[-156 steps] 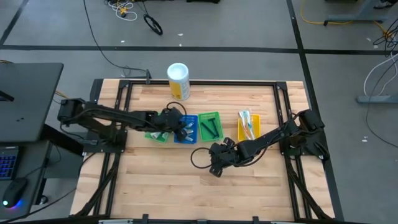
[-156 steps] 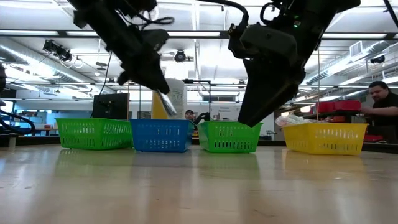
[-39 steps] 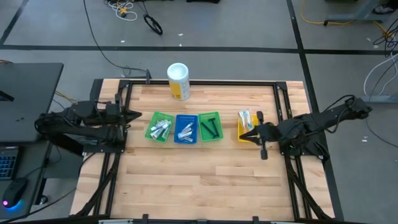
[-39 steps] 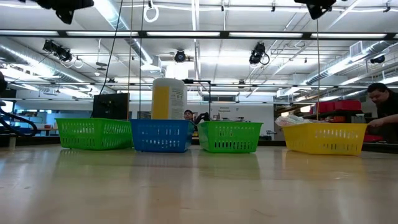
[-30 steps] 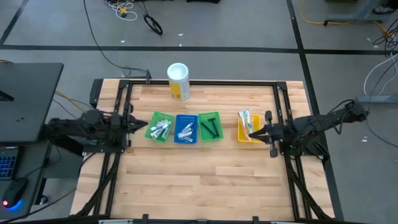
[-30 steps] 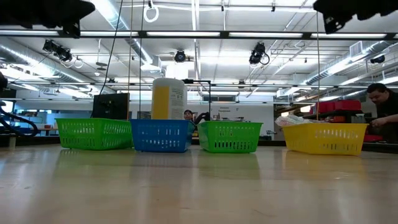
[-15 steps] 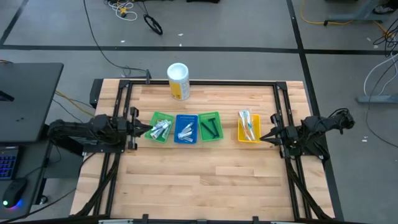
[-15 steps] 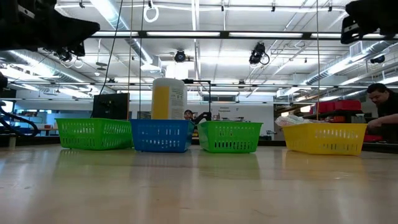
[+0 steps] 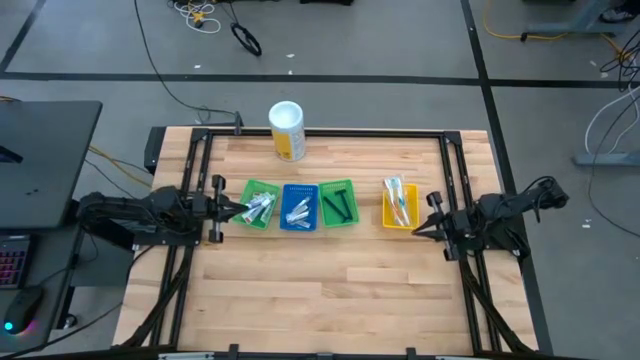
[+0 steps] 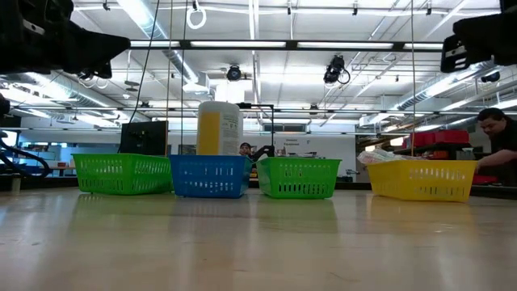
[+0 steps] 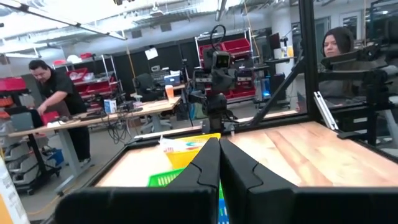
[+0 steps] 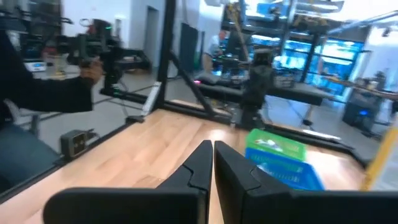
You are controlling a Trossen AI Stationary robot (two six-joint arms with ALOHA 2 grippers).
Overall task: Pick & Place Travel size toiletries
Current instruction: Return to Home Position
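Observation:
Four small trays stand in a row at the table's far middle. A green tray (image 9: 258,205) holds silvery-white tubes, a blue tray (image 9: 299,208) holds white-and-blue tubes, a second green tray (image 9: 338,203) holds dark razors, and a yellow tray (image 9: 400,204) holds pale toothbrushes. My left gripper (image 9: 237,207) is shut and empty at the table's left edge, pointing level toward the first green tray. My right gripper (image 9: 418,230) is shut and empty at the table's right edge, near the yellow tray. Both show shut in their wrist views (image 11: 219,163) (image 12: 211,163).
A tall white-and-yellow canister (image 9: 287,131) stands at the table's far edge, behind the trays. Bare wood (image 9: 320,290) lies between the trays and the near edge. A black frame (image 9: 320,133) rims the table. People stand in the room beyond the table.
Both arms have drawn back level over the table's sides. My left gripper has gone back from the trays, ending beside the left green tray. My right gripper has gone toward the table's right edge, ending nearer the yellow tray. The trays have kept still.

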